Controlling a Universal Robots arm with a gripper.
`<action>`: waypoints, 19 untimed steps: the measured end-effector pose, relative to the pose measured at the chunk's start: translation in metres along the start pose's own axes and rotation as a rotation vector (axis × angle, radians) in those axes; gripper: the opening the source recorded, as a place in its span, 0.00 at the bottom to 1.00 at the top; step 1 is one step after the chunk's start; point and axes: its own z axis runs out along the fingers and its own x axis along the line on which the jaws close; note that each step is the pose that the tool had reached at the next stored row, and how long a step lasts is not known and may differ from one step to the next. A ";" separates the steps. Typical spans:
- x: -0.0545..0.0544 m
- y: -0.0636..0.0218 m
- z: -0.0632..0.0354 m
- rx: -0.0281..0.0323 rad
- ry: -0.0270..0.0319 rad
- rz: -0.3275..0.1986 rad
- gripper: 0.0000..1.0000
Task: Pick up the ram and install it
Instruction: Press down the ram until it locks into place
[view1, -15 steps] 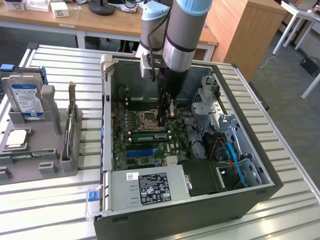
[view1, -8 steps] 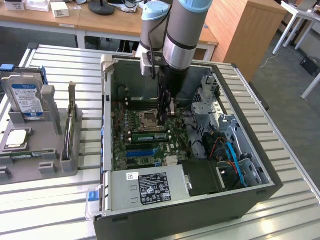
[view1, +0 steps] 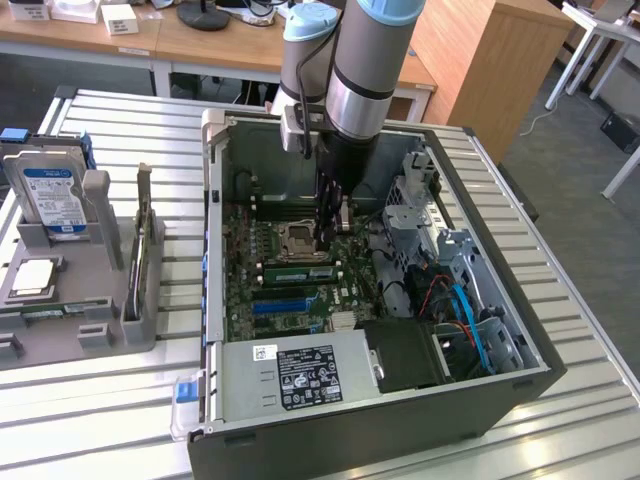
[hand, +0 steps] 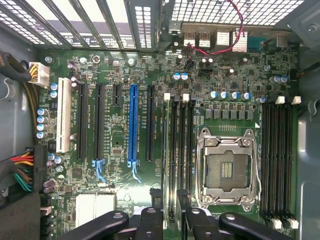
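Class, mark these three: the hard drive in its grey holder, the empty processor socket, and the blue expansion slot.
hard drive (view1: 48, 195): exterior view, on its blue label.
processor socket (hand: 227, 172): wrist view, on the pin field at its centre.
blue expansion slot (hand: 133, 125): wrist view, midway along its length.

Open tower computer case (view1: 350, 445) of dull grey sheet metal. Inside it, a matt green circuit-board motherboard (hand: 150, 65) and the gripper (hand: 170, 200), smooth, faintly glossy black plastic. Under the case, a ribbed pale metal table (view1: 570, 300); behind it, a matt wooden desk (view1: 220, 45).
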 end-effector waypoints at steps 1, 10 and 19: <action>0.000 0.0000 0.0000 0.0000 0.0000 0.000 0.25; 0.000 0.0000 0.0000 0.0000 0.0000 0.000 0.11; 0.000 -0.0022 -0.0001 0.0000 0.0001 0.000 0.11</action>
